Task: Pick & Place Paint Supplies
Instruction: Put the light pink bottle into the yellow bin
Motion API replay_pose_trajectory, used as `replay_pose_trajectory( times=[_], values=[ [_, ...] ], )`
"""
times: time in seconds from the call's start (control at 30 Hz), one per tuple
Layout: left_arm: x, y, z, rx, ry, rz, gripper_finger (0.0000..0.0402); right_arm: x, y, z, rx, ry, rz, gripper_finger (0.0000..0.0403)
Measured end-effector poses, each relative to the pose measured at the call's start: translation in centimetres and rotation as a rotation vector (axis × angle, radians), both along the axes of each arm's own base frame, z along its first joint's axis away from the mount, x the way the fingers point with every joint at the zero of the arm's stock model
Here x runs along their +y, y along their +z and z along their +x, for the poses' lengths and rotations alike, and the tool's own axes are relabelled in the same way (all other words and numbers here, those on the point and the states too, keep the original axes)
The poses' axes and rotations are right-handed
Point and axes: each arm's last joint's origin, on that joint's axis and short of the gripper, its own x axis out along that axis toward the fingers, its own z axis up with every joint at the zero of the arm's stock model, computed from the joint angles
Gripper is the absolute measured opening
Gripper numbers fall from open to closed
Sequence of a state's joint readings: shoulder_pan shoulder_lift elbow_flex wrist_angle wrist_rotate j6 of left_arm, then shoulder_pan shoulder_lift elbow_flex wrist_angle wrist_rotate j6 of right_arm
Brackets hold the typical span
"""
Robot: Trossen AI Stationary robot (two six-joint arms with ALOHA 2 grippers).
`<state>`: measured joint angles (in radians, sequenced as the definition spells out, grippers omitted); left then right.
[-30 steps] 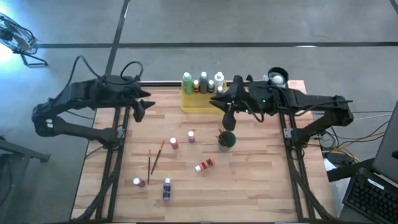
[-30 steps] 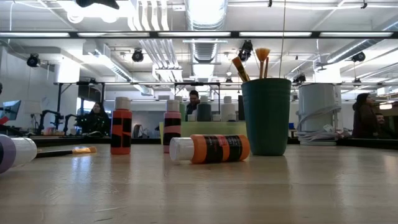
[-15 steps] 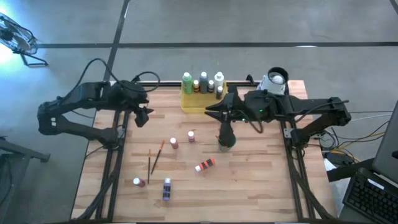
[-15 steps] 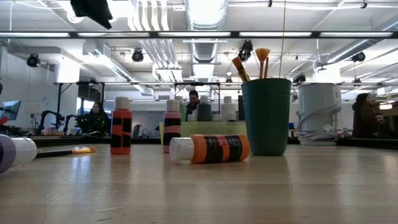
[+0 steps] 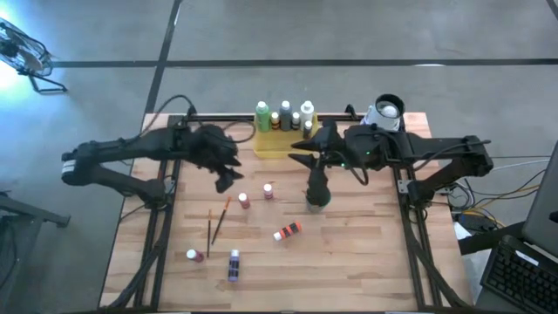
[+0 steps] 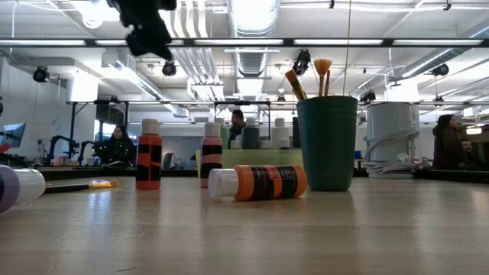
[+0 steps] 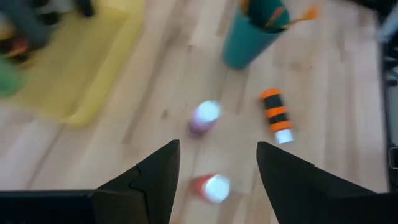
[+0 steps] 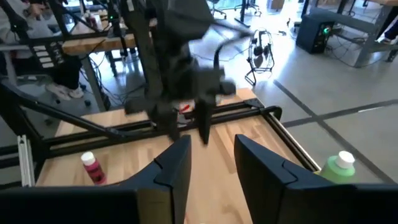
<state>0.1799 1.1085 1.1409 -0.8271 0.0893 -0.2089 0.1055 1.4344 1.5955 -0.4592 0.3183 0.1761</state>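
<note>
With jaws spread and empty, the left gripper (image 7: 211,171) hovers high up-left of the red paint bottle (image 7: 211,187), well clear of it and the purple bottle (image 7: 204,116) just beyond.

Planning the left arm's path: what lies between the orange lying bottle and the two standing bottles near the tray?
Bare wood in the high view, between orange bottle and standing bottles.

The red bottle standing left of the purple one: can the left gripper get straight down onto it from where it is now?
Probably yes. The left gripper hangs open just up-left of the red bottle, with bare table around it; the purple bottle and the paintbrush stand apart, so nothing seems to block it.
</note>
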Motion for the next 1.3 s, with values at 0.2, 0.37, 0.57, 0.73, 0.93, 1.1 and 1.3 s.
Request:
replay_pose_trajectory(
  times=[0.2, 0.37, 0.57, 0.73, 0.93, 1.1, 1.3],
  values=[
    [0.5, -2.5, 2.9, 0.035, -0.056, 0.017, 0.0218, 0.0, 0.1, -0.1, -0.002, -0.002, 0.004, 0.0132],
    [0.7, -4.8, 5.3, 0.116, -0.12, 0.049, 0.0218, -0.2, 0.1, -0.2, 0.003, -0.028, -0.004, 0.014],
    [0.9, -7.0, 6.8, 0.19, -0.174, 0.07, 0.0218, -0.5, 0.0, -0.2, 0.014, -0.038, -0.006, 0.015],
    [0.8, -7.6, 7.8, 0.167, -0.211, 0.098, 0.0218, -0.8, -0.4, -0.3, 0.05, -0.061, -0.013, 0.0156],
    [1.0, -8.9, 8.8, 0.195, -0.226, 0.101, 0.0218, -1.2, -0.4, -0.4, 0.055, -0.083, -0.018, 0.0162],
    [1.1, -9.9, 9.5, 0.216, -0.229, 0.093, 0.0218, -1.6, -0.4, -0.4, 0.058, -0.095, -0.022, 0.0167],
    [1.0, -10.5, 10.1, 0.204, -0.256, 0.063, 0.0218, -2.0, -0.4, -0.4, 0.062, -0.109, -0.024, 0.0172]
  ],
)
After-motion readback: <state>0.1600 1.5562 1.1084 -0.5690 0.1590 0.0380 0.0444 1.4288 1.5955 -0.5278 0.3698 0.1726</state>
